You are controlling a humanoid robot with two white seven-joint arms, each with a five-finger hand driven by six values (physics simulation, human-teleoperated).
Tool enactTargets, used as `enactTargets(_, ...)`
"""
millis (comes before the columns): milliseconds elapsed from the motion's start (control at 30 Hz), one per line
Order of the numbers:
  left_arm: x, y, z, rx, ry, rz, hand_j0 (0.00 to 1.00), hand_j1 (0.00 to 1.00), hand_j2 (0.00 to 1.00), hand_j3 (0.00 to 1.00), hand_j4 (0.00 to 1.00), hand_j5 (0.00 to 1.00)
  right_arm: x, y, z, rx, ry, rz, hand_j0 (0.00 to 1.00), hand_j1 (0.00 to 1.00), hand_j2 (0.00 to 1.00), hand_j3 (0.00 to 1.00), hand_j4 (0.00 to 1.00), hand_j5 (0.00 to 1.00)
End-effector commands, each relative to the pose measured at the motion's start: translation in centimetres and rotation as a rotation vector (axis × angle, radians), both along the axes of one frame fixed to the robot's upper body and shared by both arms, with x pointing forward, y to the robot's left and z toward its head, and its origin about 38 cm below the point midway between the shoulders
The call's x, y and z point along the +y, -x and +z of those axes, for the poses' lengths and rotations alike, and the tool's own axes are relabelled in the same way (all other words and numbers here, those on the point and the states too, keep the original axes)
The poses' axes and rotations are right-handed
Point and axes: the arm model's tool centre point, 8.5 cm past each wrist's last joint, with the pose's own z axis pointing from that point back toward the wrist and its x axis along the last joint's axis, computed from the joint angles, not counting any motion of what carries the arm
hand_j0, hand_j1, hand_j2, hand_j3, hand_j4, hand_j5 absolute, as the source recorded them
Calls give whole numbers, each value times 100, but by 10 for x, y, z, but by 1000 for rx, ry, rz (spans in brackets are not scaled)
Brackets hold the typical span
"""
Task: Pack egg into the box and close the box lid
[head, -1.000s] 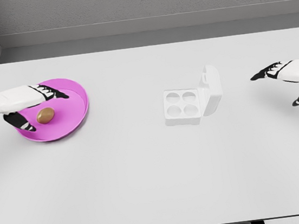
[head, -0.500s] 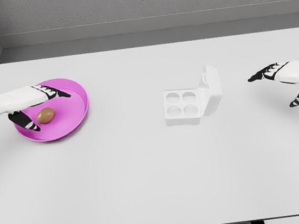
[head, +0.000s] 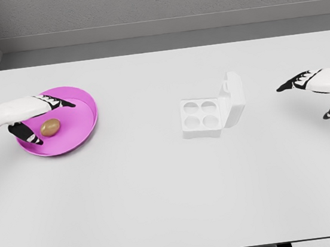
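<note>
White tabletop (head: 161,190) fills nearly the whole frame, running from the grey back wall at the top to the lower edge. Next in size is the magenta plate (head: 86,118) at the left, middle height, and then the white box (head: 203,117) right of centre, its lid (head: 233,99) standing open on the right side and its four round cups showing empty. The left hand (head: 34,115) reaches in from the left edge over the plate, its fingers (head: 60,102) spread and holding nothing, thumb low and the others high, so that they bracket the smallest thing here: the brown egg (head: 50,127), lying on the plate just right of the palm, between thumb and the upper fingers but apparently untouched. Its long axis runs roughly left to right across the frame, tipped slightly up at the right end. The right hand (head: 320,87), at the far right edge, is likewise relaxed and empty, well apart from the box. The left hand is by far the nearer to the egg, so closing the fingers around it looks like the next step; the box lies well to the right.
</note>
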Motion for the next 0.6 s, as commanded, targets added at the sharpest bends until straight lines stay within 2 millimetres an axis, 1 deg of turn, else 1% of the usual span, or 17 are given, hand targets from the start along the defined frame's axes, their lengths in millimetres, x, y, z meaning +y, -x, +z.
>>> enactTargets(0, 0, -1, -3, 7, 8, 9, 100, 100, 100, 100, 100, 100, -1, 0, 0, 3, -3, -4, 100, 100, 100, 100, 100, 100)
enactTargets(133, -4, -3, -9, 17, 21, 11, 100, 100, 100, 100, 100, 100, 1, 0, 1, 0, -5, 0, 100, 100, 100, 100, 100, 100)
enactTargets(200, -4, -3, -9, 17, 21, 11, 100, 100, 100, 100, 100, 100, 4, 0, -6, 15, -8, 1, 100, 100, 100, 100, 100, 100)
enactTargets(267, -4, -3, -9, 18, 21, 13, 100, 100, 100, 100, 100, 100, -2, -5, -9, 23, -6, -26, 100, 100, 100, 100, 100, 100)
enactTargets(400, -1, -3, -10, 23, 24, 23, 100, 100, 100, 100, 100, 100, -1, -5, -11, 31, -2, -23, 100, 100, 100, 100, 100, 100)
enactTargets(500, -1, -3, -10, 23, 24, 23, 100, 100, 100, 100, 100, 100, 6, -6, -14, 33, -11, -8, 100, 100, 100, 100, 100, 100)
enactTargets(567, -1, -3, -11, 23, 22, 22, 100, 100, 100, 100, 100, 100, 6, -5, -13, 31, -9, -3, 100, 100, 100, 100, 100, 100)
